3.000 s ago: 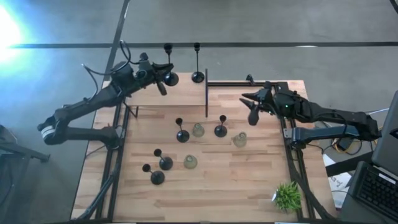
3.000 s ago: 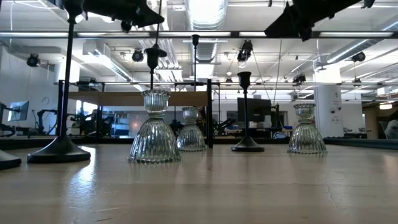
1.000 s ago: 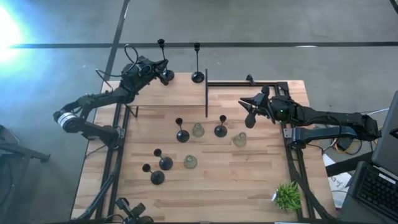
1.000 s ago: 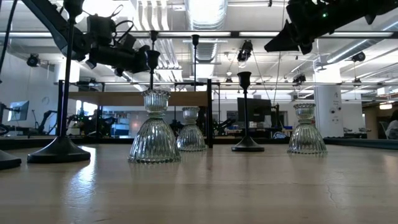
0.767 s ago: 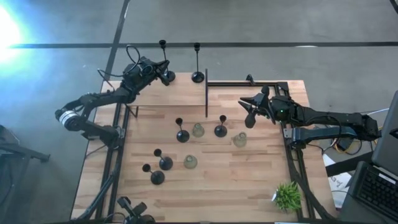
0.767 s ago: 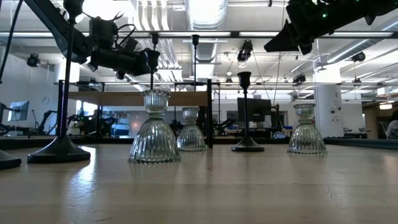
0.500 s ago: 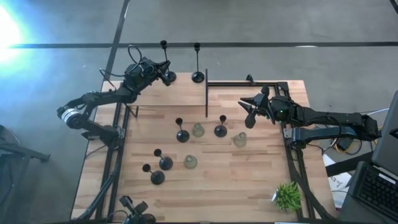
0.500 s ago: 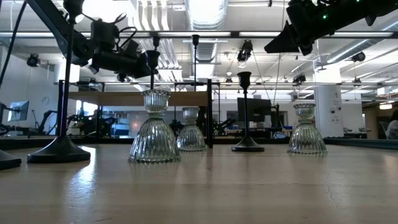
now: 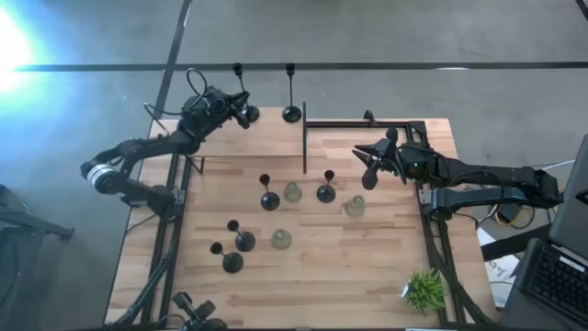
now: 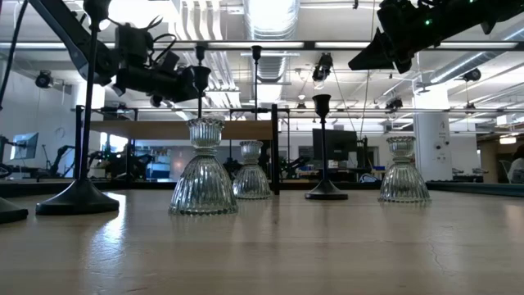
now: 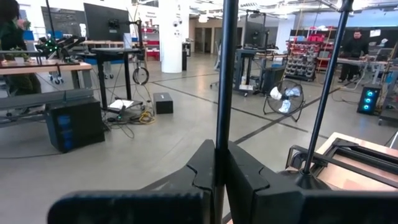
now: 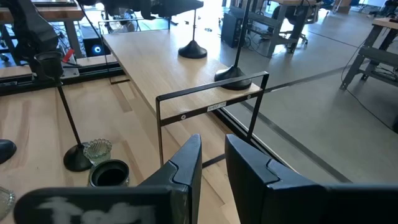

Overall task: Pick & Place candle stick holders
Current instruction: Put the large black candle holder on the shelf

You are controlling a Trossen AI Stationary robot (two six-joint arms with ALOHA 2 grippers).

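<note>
left hand [image 9: 237,108] clamped on tall black holder [image 9: 240,92] stem, now set down from its lift, far-left raised shelf beside second tall holder [image 9: 291,92] | placement about done | right hand [image 9: 369,165] empty, slightly apart, hovering mid-right

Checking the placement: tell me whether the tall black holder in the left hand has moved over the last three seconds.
Yes. The tall black thin-stemmed holder shifted left, away from the other tall black holder, its base now on the raised wooden shelf.

The left gripper [image 11: 221,180] hides the lower stem of the tall black holder [image 11: 225,74] it pinches; that holder's top runs off the left wrist view. In the low view, a black base [image 10: 6,210] is cut by the edge.
</note>
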